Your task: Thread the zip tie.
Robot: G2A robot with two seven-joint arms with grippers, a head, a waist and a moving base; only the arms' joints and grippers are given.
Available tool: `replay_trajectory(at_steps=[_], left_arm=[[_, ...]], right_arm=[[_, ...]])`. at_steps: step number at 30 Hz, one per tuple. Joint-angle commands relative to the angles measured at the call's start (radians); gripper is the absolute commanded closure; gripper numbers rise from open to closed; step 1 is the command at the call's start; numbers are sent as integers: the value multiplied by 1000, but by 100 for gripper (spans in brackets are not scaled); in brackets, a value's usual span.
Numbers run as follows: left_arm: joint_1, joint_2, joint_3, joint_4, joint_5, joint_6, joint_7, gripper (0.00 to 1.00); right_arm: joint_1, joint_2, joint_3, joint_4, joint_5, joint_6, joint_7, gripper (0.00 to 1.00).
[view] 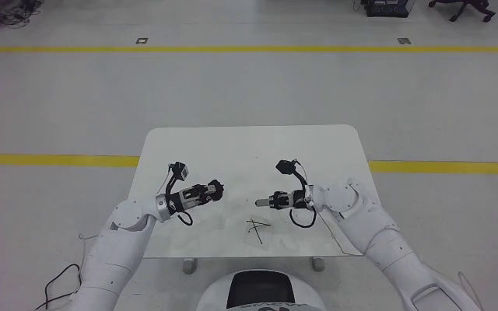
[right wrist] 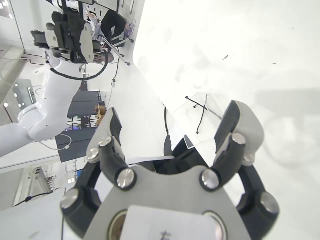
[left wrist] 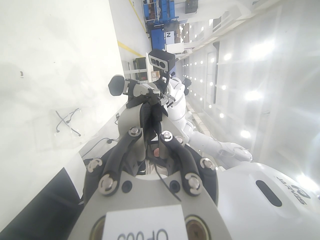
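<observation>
Two or three thin black zip ties (view: pixel 257 227) lie crossed on a clear sheet near the table's front edge; they also appear in the wrist views (left wrist: pixel 66 122) (right wrist: pixel 201 112). My left gripper (view: pixel 215 189) hovers over the table left of them, fingers (left wrist: pixel 147 116) pressed together. A thin black zip tie strand (left wrist: pixel 167 184) runs back from between them over the wrist plate. My right gripper (view: pixel 262 202) hangs just above and behind the loose ties, facing the left one. It is open (right wrist: pixel 172 123) with nothing between its pads.
The white table (view: pixel 249 148) has rounded corners and bare room behind both grippers. The clear sheet (left wrist: pixel 57 138) lies at the front edge. A small dark scrap (right wrist: pixel 225 56) rests on the tabletop farther out. Grey floor with yellow lines surrounds the table.
</observation>
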Motion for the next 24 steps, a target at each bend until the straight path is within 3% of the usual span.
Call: replay_trajectory(at_steps=[1, 11, 14, 24], left_arm=[[0, 0, 0, 0, 0, 0, 0, 100], [0, 0, 0, 0, 0, 0, 0, 100], [0, 0, 0, 0, 0, 0, 0, 100], [0, 0, 0, 0, 0, 0, 0, 100]], right_arm=[[2, 3, -13, -20, -90, -25, -2, 0], [24, 7, -96, -90, -382, -46, -2, 0], [32, 8, -149, -124, -457, -50, 21, 0], [31, 7, -166, -140, -479, -50, 11, 0]])
